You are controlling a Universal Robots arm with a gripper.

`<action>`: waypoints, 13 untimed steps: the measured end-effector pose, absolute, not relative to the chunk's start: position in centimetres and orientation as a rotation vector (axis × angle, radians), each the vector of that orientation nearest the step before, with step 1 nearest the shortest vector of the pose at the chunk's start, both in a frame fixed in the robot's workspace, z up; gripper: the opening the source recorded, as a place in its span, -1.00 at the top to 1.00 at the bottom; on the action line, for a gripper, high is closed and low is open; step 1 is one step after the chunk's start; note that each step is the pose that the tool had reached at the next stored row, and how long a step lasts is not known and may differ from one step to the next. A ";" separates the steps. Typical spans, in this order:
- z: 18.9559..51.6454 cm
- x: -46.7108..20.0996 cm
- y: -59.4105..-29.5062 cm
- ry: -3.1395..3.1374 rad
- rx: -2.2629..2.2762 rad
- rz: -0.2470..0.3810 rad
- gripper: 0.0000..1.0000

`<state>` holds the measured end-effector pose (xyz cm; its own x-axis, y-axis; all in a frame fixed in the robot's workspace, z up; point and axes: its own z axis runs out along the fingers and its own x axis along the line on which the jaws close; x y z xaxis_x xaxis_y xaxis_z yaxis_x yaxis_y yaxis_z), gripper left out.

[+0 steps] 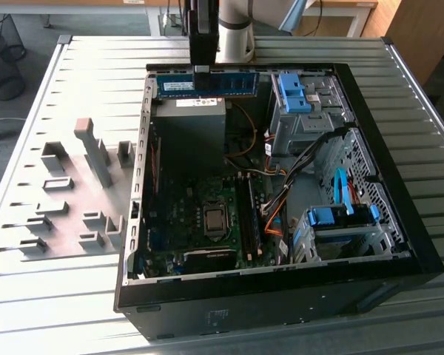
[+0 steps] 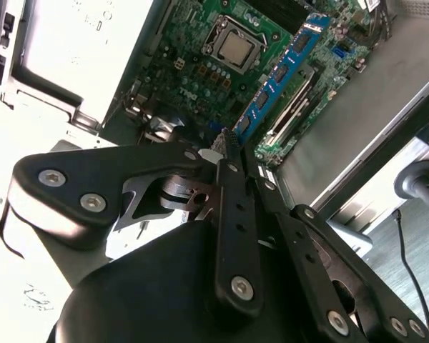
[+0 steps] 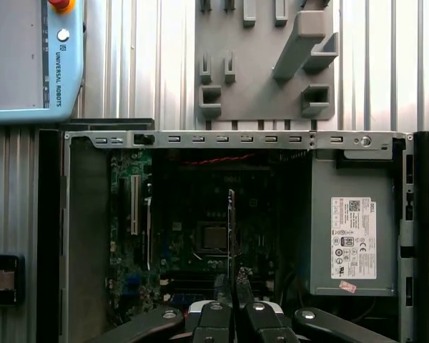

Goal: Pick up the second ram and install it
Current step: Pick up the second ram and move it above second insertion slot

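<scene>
1. While the arm hangs over the far side of the open computer case (image 1: 399, 244), the second ram (image 1: 222, 83) is in the air, clear of the motherboard (image 1: 185, 214). It sits just above the top of the grey power supply (image 1: 191, 122), at the case's far wall and toward the exterior view's left.
2. Appearance: a slim, long blue circuit-board stick. A row of black chips covers part of the face. A pale label sits toward its end on the exterior view's left.
3. Orientation, exterior view: the long axis runs level from the exterior view's left to its right, parallel to the far wall. The board stands on edge with its broad face toward the near side.
4. In the second wrist view the ram (image 2: 282, 71) stretches away from the fingertips. The board and the CPU socket (image 2: 234, 46) lie behind it.
5. In the first wrist view the ram (image 3: 231, 229) shows edge-on as a thin dark line over the board, with the power supply (image 3: 354, 236) to one side.
6. Pincer: the gripper (image 1: 201, 72) comes straight down from above and pinches the stick's upper long edge near its middle.
7. In both wrist views the gripper (image 2: 222, 146) (image 3: 232, 282) is clenched, the fingers apart only by the thickness of the board. It touches nothing but the stick.
</scene>
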<state>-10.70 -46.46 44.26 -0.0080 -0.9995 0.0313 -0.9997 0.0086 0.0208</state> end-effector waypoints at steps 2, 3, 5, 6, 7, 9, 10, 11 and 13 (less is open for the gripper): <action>44.3 -10.4 -46.5 -2.204 2.186 0.011 0.73; 44.3 -10.3 -46.5 -2.204 2.186 0.011 0.73; 44.3 -10.1 -46.5 -2.204 2.186 0.011 0.73; 44.3 -9.9 -46.5 -2.204 2.186 0.011 0.73; 44.3 -9.8 -46.5 -2.204 2.186 0.011 0.73; 44.3 -9.5 -46.5 -2.204 2.186 0.011 0.73; 44.3 -9.3 -46.5 -2.204 2.186 0.011 0.73; 44.3 -9.1 -46.5 -2.204 2.186 0.011 0.73; 44.3 -8.7 -46.5 -2.204 2.186 0.011 0.73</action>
<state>-8.66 -46.46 44.26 -0.0080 -0.9995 0.0313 -0.9997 0.0086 0.0208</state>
